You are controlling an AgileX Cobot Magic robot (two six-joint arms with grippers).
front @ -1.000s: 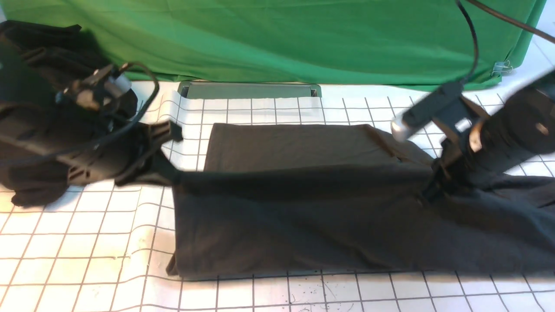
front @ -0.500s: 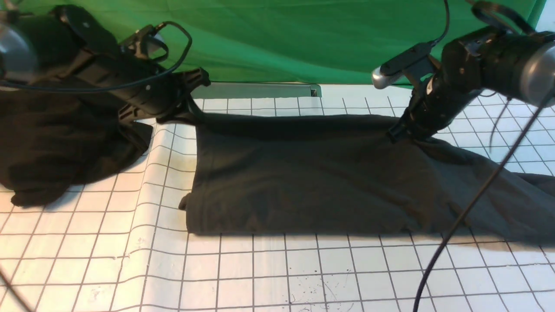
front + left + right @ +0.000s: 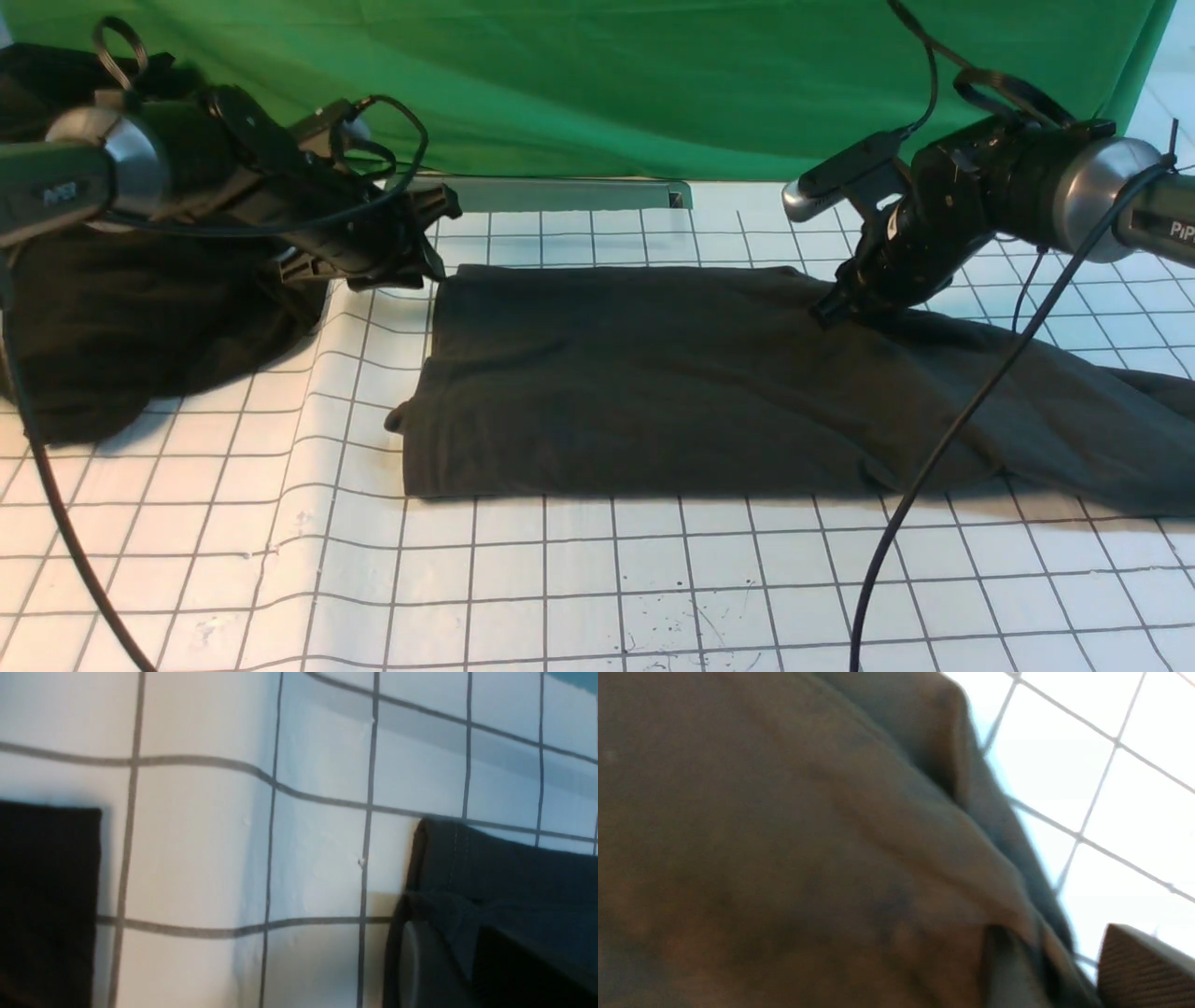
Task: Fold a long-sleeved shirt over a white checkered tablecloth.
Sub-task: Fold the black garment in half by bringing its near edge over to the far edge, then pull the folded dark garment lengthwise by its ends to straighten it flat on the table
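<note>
The long-sleeved shirt [image 3: 653,373] lay folded into a broad dark-grey band across the middle of the white checkered tablecloth [image 3: 560,579], which covered the surface. Its 9 o'clock edge was straight and neat. Toward 3 o'clock the cloth grew looser and ran on in wrinkles to the frame's edge.

The left claw [image 3: 434,238] sat low at the shirt's 10 o'clock corner. In the left wrist view its 2 fingers [image 3: 46,896] stood a little apart, with dark shirt cloth [image 3: 196,849] between them. The hemmed corner of the shirt [image 3: 514,872] lay just beyond them, so the claw was apart and clamped on nothing.

The right claw [image 3: 826,313] pointed down at the shirt's 1 o'clock corner, tip touching the fabric. The right wrist view was blurred. Its ribbed pad [image 3: 1143,966] showed beside a raised fold of the shirt [image 3: 784,835], with a thin strip of white between pad and fabric. That claw looked apart too.

A shapeless heap of black cloth [image 3: 140,327] sat at 9 o'clock, partly under the left arm. A plain green cloth [image 3: 607,84] hung across 12 o'clock, a grey metal strip [image 3: 560,194] at its foot. A black cable [image 3: 934,467] ran from the right arm down over the shirt toward 6 o'clock.
</note>
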